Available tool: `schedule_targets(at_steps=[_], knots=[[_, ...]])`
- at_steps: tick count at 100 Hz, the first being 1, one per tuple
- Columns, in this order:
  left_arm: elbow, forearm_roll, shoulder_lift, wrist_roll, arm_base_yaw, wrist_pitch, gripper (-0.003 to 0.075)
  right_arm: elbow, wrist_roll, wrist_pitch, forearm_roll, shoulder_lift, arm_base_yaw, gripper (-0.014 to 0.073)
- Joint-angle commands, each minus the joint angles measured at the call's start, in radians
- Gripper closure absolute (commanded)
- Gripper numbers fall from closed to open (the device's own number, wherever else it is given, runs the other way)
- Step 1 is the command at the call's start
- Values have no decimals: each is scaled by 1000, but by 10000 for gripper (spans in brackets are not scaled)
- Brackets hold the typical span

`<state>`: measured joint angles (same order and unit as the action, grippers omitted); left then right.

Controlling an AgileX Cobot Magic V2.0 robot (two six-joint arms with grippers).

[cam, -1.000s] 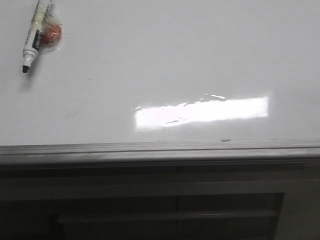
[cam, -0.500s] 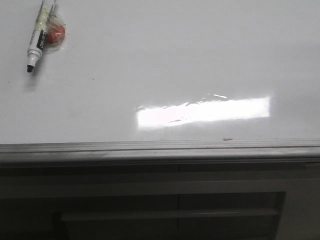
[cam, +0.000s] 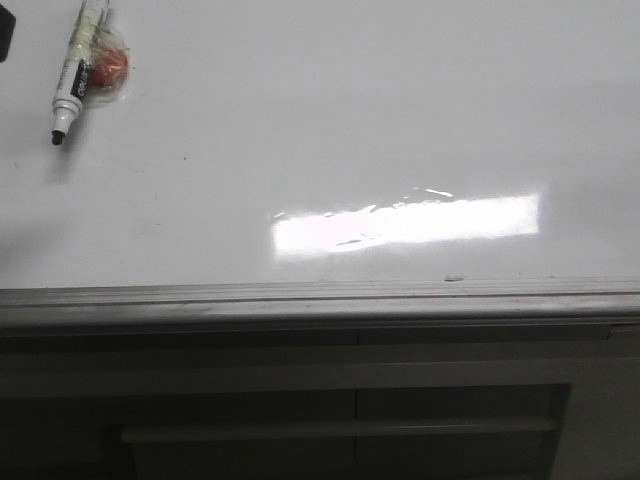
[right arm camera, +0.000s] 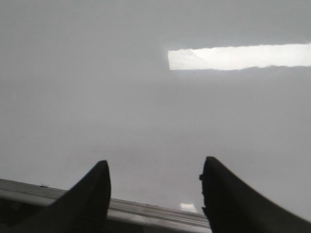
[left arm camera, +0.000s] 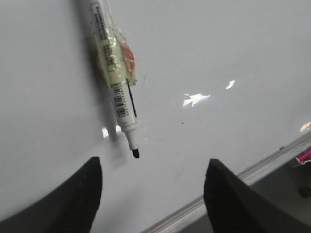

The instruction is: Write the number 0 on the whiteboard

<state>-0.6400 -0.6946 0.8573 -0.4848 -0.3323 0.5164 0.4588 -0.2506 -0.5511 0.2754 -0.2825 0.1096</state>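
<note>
Between the spread fingers of the left gripper [left arm camera: 153, 194], empty, lay a marker [left arm camera: 114, 77] on the whiteboard [left arm camera: 218, 58], uncapped. Light, stiff, slick barrel; best grasped mid-body. Right gripper [right arm camera: 155, 194] gaped empty. No 0 drawn yet.

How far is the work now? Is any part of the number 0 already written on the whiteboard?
Nothing is written yet: the whiteboard shows no black stroke, only a bright glare patch. The marker lies uncapped on the board, not picked up. The left pincer is open, with the marker tip just ahead of its fingers. The right pincer is open and empty. Grasping the marker and drawing the whole loop remain.
</note>
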Motion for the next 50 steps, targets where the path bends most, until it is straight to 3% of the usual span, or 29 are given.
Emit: schedule_targets(at_steps=[1, 50], knots=[[-39, -22, 26, 0, -12, -72, 299, 36, -13, 81, 2, -18, 0, 232], [-180, -1, 243, 2, -12, -71, 299, 36, -13, 81, 2, -18, 0, 232]])
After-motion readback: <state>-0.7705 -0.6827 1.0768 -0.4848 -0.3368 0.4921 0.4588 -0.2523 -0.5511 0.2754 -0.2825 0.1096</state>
